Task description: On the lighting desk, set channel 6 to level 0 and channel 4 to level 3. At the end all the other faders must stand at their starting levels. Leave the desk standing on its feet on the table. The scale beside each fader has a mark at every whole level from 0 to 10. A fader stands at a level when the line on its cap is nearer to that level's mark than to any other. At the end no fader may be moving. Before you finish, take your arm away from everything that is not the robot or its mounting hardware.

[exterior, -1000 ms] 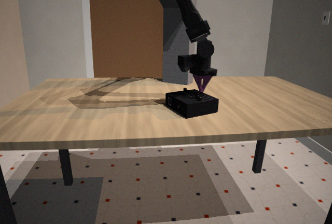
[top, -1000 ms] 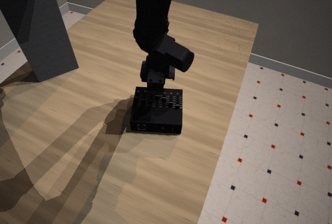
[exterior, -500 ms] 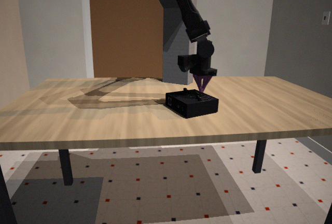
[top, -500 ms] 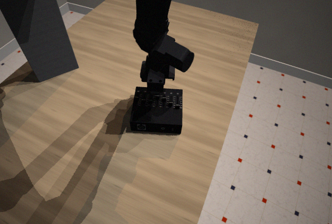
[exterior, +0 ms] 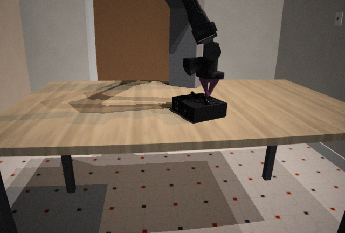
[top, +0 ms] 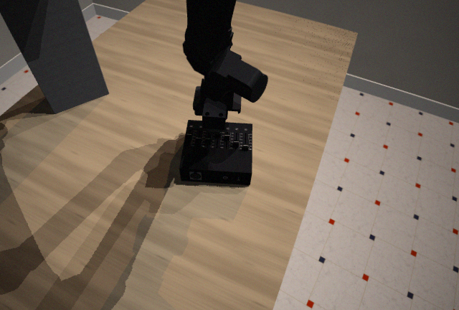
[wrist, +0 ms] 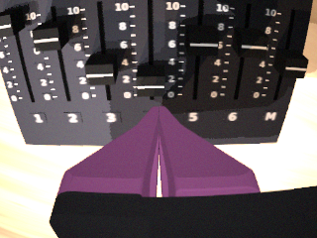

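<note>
The black lighting desk (top: 216, 154) stands flat on the wooden table, and also shows in the exterior view (exterior: 199, 108). My gripper (wrist: 158, 117) (exterior: 208, 94) has purple fingers, shut and empty, pointing down at the desk. In the wrist view the fingertip sits just in front of the channel 4 cap (wrist: 151, 81) and covers the label 4. That cap stands low, near levels 1 to 2. The channel 6 cap (wrist: 254, 47) stands about mid-scale, near level 6. The channel 5 cap (wrist: 205, 44) stands about as high. The channel 3 cap (wrist: 102, 69) stands low.
The grey robot base column (top: 55, 39) stands at the table's back left and appears behind the arm in the exterior view (exterior: 181, 43). The table's right edge (top: 318, 173) runs a short way from the desk, with tiled floor beyond.
</note>
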Motion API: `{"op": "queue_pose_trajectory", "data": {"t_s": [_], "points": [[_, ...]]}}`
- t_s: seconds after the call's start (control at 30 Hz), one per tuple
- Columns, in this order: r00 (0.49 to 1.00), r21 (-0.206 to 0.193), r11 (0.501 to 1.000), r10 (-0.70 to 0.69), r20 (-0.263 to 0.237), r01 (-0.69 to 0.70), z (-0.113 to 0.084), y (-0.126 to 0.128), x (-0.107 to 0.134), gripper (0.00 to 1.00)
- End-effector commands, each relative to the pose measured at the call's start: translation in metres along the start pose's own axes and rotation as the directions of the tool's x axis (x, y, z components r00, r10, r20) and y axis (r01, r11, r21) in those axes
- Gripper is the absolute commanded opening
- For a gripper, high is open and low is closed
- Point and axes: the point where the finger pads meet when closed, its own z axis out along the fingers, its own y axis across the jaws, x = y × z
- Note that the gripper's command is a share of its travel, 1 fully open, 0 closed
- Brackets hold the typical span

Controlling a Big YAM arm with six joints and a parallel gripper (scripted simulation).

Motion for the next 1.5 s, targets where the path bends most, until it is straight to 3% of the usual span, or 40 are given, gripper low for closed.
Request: {"op": "queue_pose_trajectory", "data": {"t_s": [0.0,1.47], "points": [[1.0,-0.022,1.0,-0.003,0.011,0.003,-0.0052,0.0147,-0.0122,0.0],[1.0,-0.016,1.0,0.0,0.013,0.0,-0.0028,0.0112,-0.0135,0.0]]}}
